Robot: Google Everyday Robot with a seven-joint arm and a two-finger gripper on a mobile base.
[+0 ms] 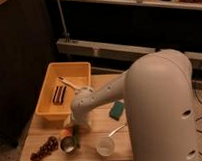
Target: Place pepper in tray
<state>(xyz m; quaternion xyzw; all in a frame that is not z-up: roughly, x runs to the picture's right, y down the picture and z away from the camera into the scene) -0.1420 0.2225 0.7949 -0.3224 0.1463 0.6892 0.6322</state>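
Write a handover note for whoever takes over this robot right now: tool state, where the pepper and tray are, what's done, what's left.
Tool: open, low over the table in front of the tray's near wall, beside a small orange item.
Tray: back left of the table.
Pepper: not seen in the tray; hidden, probably under the arm.
Done: nothing placed.
Left: grasp pepper, lift, put it in the tray.

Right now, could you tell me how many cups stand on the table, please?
2: a metal cup by the grapes, just in front of the tool, and a white cup to its right. The arm may hide more.
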